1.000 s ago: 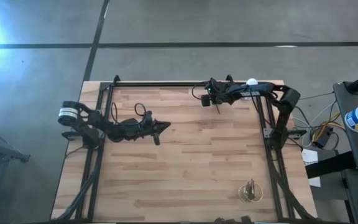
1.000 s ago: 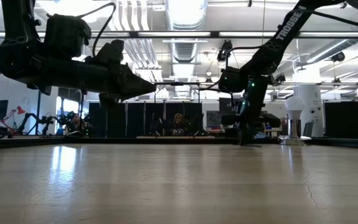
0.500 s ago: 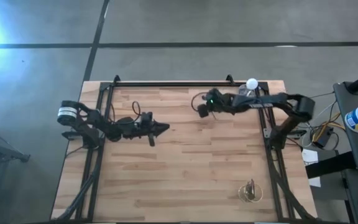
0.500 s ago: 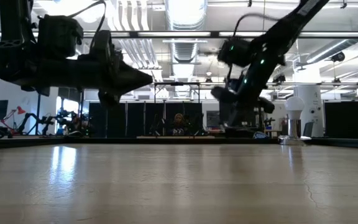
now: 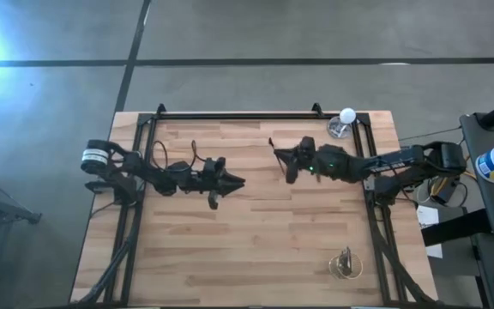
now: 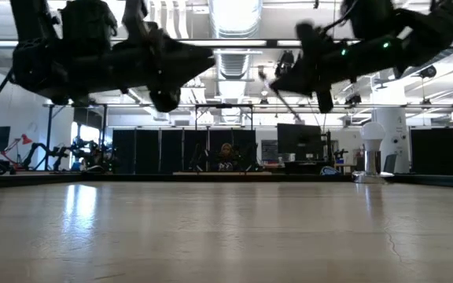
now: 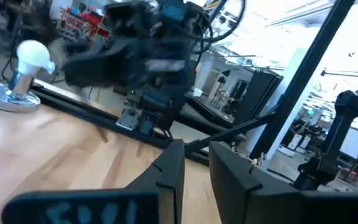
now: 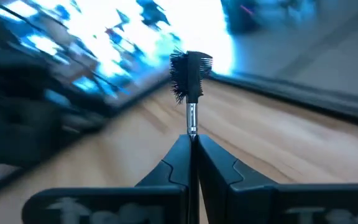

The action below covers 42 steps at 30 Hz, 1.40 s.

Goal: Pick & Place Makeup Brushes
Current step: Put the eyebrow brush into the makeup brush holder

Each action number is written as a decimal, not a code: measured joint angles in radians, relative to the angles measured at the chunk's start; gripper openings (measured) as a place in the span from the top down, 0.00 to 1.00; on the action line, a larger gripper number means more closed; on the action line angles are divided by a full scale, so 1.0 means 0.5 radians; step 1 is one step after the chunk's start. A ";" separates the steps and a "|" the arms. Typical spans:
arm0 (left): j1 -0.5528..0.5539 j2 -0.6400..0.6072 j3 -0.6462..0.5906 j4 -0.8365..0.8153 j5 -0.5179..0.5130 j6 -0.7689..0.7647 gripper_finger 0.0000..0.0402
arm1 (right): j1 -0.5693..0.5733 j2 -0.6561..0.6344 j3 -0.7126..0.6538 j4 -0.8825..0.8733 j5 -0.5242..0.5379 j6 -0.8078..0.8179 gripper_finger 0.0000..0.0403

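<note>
The right gripper [image 5: 283, 160] is clamped on a brush [image 8: 191, 81], held up off the table [image 5: 256, 249] just right of centre. The brush lies slantwise in the fingertips across the gripper's own line, bristle head outermost, its tip toward ten o'clock in the high view. The left gripper [image 5: 237, 182] faces it from the nine o'clock side, nose toward three, its fingers [image 7: 169, 171] a narrow way apart and empty. The two are near but not touching — this looks like a handover. If so, everything turns on the brush's long axis meeting the left fingers' gap. A holder [image 5: 345, 264] with brushes stands well apart, at about five o'clock
</note>
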 joint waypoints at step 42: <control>-0.025 0.051 0.853 -0.687 -0.041 0.211 0.78 | 0.294 0.014 0.265 0.639 -0.374 -0.320 0.97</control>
